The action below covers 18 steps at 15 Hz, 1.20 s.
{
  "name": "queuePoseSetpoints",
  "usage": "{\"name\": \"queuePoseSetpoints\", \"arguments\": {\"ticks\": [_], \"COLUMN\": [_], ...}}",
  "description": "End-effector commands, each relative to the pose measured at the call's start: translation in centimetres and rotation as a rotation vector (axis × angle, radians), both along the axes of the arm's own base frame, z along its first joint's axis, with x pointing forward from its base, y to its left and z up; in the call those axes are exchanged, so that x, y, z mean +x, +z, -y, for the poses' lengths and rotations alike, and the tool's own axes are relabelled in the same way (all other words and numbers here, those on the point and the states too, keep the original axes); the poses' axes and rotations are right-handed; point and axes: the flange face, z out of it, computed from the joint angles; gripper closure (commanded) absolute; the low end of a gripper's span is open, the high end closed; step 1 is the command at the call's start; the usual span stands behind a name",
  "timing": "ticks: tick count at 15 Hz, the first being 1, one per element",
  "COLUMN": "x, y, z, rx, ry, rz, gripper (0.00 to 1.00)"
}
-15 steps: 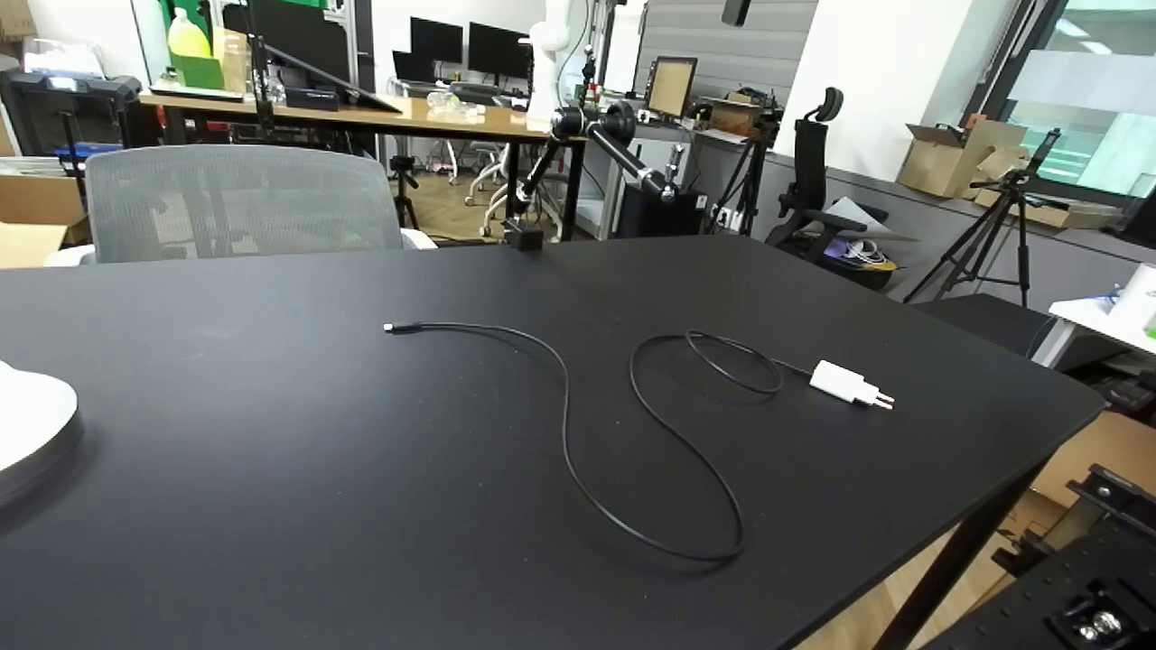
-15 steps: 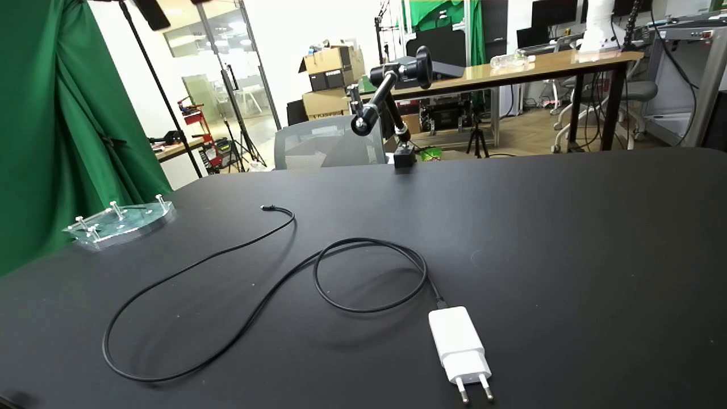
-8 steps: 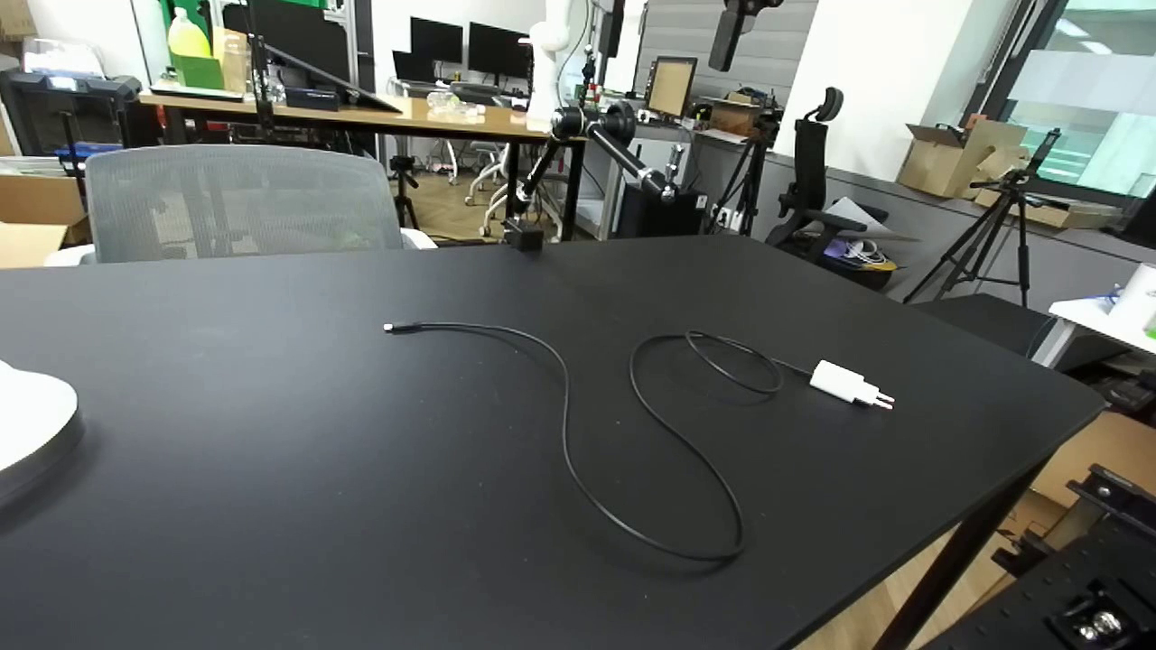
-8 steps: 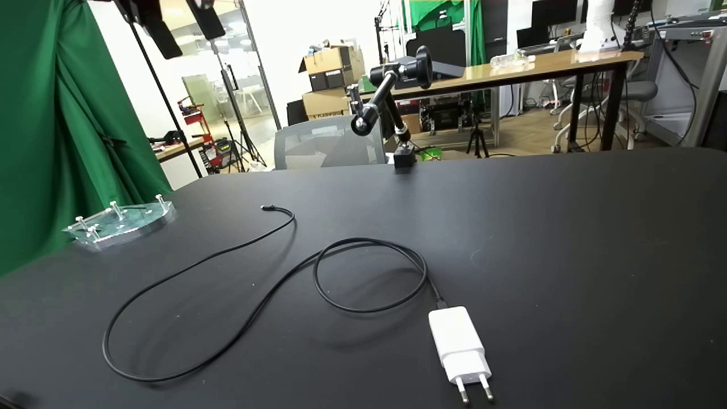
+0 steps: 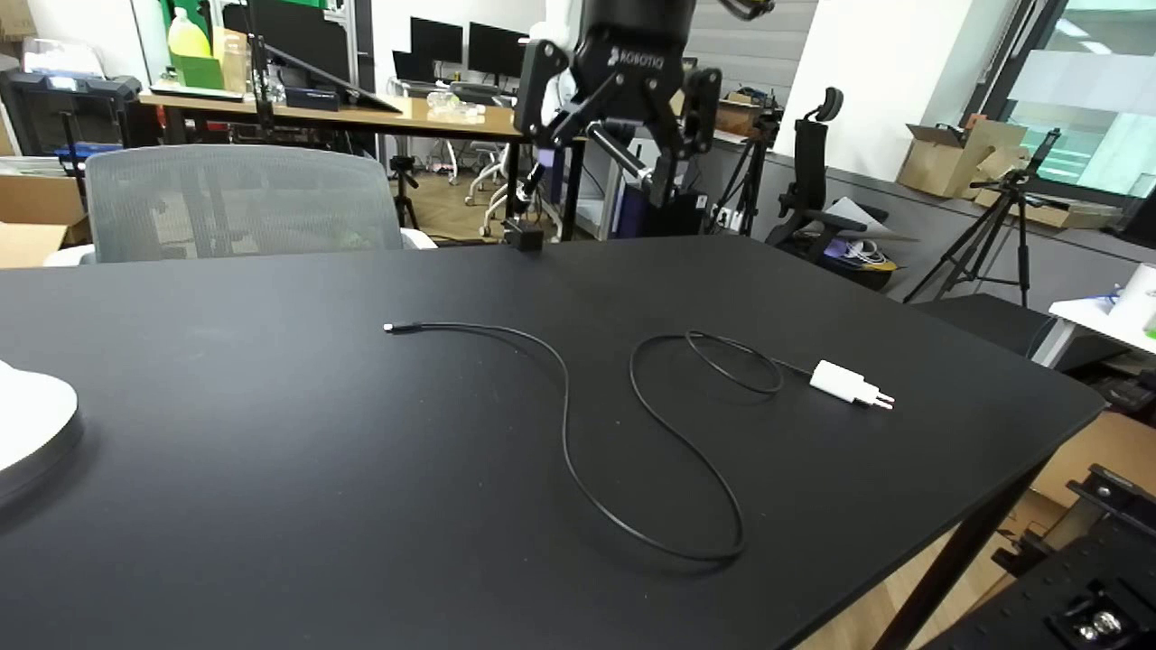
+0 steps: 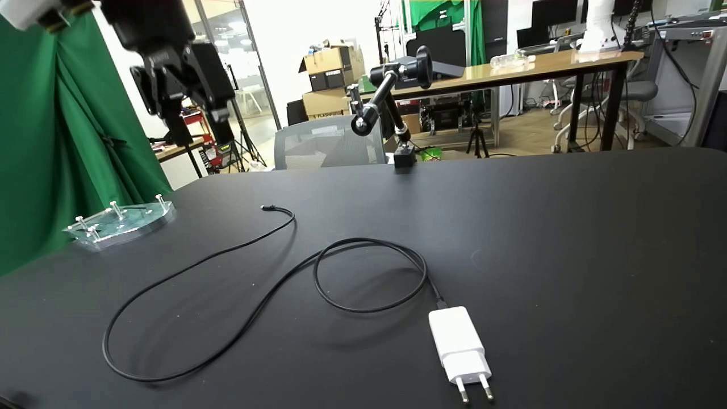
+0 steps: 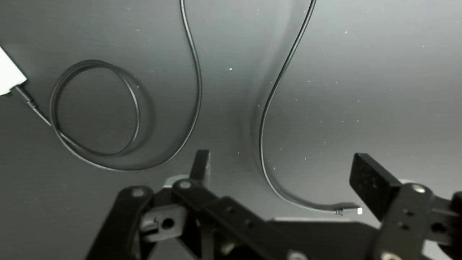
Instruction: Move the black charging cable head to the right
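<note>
The black charging cable head (image 5: 402, 328) with its small bright metal tip lies on the black table (image 5: 271, 469). It also shows in an exterior view (image 6: 268, 208) and in the wrist view (image 7: 348, 210), near one finger's side. Its thin black cable (image 5: 567, 424) curves and loops across the table to a white charger plug (image 5: 840, 382), which also shows in an exterior view (image 6: 458, 343). My gripper (image 5: 601, 158) is high above the table, open and empty. It also shows in an exterior view (image 6: 201, 136). In the wrist view its fingers (image 7: 283, 162) stand wide apart.
A black clamp arm (image 6: 404, 154) stands on the far table edge, with a grey mesh chair (image 5: 244, 203) behind it. A clear plate with upright bolts (image 6: 122, 224) lies near the green curtain. A white rounded object (image 5: 34, 420) is at a view's left edge.
My gripper has come down into both exterior views from above, with its fingers apart. The cable, its head and the charger have not moved.
</note>
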Motion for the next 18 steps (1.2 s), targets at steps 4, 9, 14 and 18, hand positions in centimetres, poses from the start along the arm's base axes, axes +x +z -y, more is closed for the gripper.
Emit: {"name": "queuePoseSetpoints", "arguments": {"ticks": [4,9,14,18], "x": [0.8,1.2,2.1,2.5], "y": [-4.2,-6.3,-10.4,-13.7], "z": [-1.0,-1.2,-1.6,-0.4], "rx": [0.01,0.04,0.075,0.073], "ry": [0.008,-0.048,-0.066,-0.105], "rz": [-0.056,-0.053,-0.001,-0.014], "gripper": [0.0,0.0,0.0,0.0]}}
